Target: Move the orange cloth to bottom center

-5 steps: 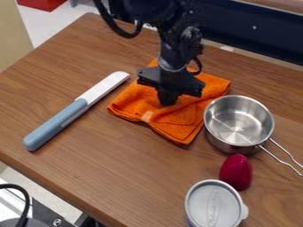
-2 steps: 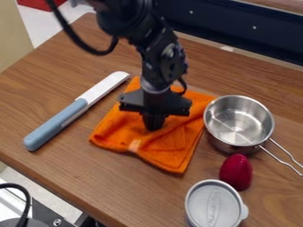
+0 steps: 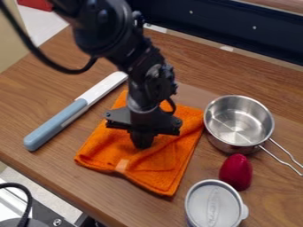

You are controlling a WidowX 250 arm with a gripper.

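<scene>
The black gripper [image 3: 142, 144] points down onto the middle of the orange cloth [image 3: 155, 165], its fingers close together and pressing down on it. The cloth lies mostly flat on the wooden table, left of the pot, with a small pale tag near its lower left edge. Part of its upper half is hidden behind the gripper and the arm.
A knife with a blue handle [image 3: 54, 125] lies left of the cloth. At the right stand a metal pot [image 3: 238, 122], a dark red egg-shaped object [image 3: 236, 172] and a lidded silver container [image 3: 214, 205]. The wooden table's [image 3: 35, 166] front edge runs diagonally at lower left.
The gripper has moved down and to the left in the view, and the orange cloth has slid along with it, away from the table's back. The other objects have stayed put.
</scene>
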